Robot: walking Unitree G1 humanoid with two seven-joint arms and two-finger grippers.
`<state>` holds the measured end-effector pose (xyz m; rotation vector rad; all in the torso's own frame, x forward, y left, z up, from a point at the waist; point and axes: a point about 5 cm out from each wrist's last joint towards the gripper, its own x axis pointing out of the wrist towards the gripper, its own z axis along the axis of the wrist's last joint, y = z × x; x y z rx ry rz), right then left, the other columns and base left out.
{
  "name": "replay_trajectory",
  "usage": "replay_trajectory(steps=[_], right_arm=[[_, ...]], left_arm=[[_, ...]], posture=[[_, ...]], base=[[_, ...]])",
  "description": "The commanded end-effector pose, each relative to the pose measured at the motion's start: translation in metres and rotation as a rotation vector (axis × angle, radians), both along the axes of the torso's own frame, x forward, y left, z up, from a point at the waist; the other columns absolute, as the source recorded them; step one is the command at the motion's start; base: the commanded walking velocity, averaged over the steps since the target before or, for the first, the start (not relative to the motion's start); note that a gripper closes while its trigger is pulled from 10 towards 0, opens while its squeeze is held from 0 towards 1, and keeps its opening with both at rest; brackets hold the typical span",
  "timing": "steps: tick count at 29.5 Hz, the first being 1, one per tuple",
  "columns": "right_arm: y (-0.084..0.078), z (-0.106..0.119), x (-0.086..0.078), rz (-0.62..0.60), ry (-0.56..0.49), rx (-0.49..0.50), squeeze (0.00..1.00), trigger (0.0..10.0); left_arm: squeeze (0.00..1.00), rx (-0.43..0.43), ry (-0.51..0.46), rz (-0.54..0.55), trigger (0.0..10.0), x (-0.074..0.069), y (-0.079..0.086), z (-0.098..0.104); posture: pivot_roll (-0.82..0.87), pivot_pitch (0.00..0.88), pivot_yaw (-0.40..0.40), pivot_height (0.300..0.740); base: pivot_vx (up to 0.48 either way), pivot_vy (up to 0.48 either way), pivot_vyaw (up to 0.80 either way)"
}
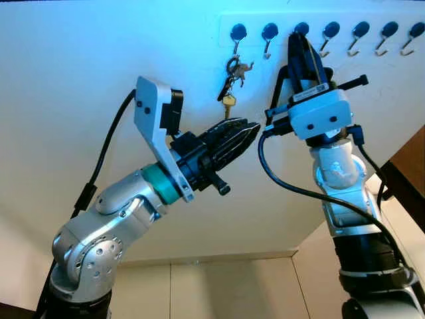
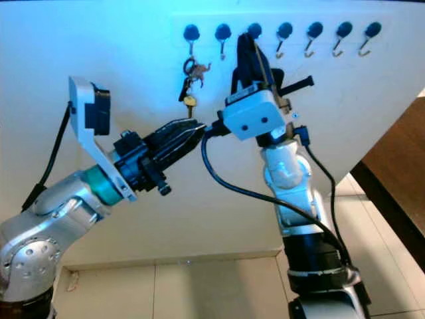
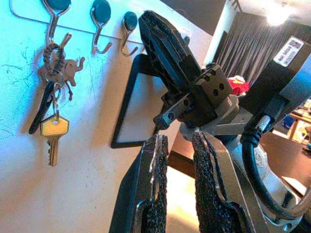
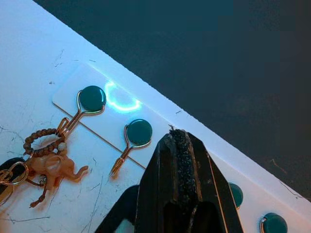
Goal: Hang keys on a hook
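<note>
Brass and dark metal make up the keys [image 1: 229, 85], a bunch hanging from the leftmost hook [image 1: 236, 38] of a white hook rack [image 1: 319, 20] on the pale wall [image 1: 80, 60]. The bunch's long axis runs straight down from the hook: a braided loop and a small tan elephant charm [image 3: 68, 68] sit at the top, a dark key fob [image 3: 40, 109] and a gold key [image 3: 53, 136] dangle below with the key's blade pointing down.

The rack holds a row of round dark-blue knobs, each with a metal hook beneath. The second hook [image 1: 267, 41] hangs bare just beside the keys, and the further hooks along the row are bare as well.

The left gripper [image 1: 247, 133] sits below and a little to the right of the keys, apart from them, its fingers [image 3: 158, 184] drawn close with a narrow gap and nothing between them. The right gripper [image 1: 302, 50] points up at the rack near the third knob, its fingers [image 4: 181, 165] pressed together on nothing. It stands just beside the keys and covers part of the rack.

A black cable [image 1: 292, 186] loops between the two arms. Tiled floor [image 1: 226, 286] meets the wall below.
</note>
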<state>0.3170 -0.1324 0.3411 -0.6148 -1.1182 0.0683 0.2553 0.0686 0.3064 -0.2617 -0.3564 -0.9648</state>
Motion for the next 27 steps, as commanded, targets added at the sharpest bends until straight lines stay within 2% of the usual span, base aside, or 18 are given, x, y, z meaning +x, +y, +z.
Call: replay_trajectory(steps=[1, 6, 7, 17, 27], right_arm=[[-0.002, 0.002, 0.003, -0.001, 0.001, 0.029, 0.00, 10.0], [-0.002, 0.005, 0.005, -0.005, -0.001, 0.035, 0.00, 10.0], [-0.003, 0.007, 0.010, -0.030, 0.012, 0.043, 0.00, 10.0], [-0.006, 0.011, 0.020, -0.056, 0.028, 0.061, 0.00, 10.0], [-0.008, 0.010, 0.022, -0.066, 0.024, 0.050, 0.00, 10.0]], left_arm=[[0.00, 0.007, 0.003, -0.018, 10.0, -0.001, -0.001, -0.002], [0.00, 0.008, 0.002, -0.017, 10.0, -0.001, -0.001, -0.002], [0.00, 0.009, 0.001, -0.012, 10.0, -0.002, 0.000, -0.002], [0.00, 0.007, 0.001, -0.011, 10.0, -0.002, -0.001, -0.001], [0.00, 0.007, 0.003, -0.007, 10.0, -0.001, 0.000, -0.002]], posture=[[0.09, 0.141, 0.129, 0.740], [0.09, 0.141, 0.129, 0.740], [0.09, 0.144, 0.128, 0.740], [0.09, 0.150, 0.126, 0.740], [0.09, 0.152, 0.126, 0.740]], base=[[0.000, 0.000, 0.00], [0.000, 0.000, 0.00], [0.000, 0.000, 0.00], [0.000, 0.000, 0.00], [0.000, 0.000, 0.00]])
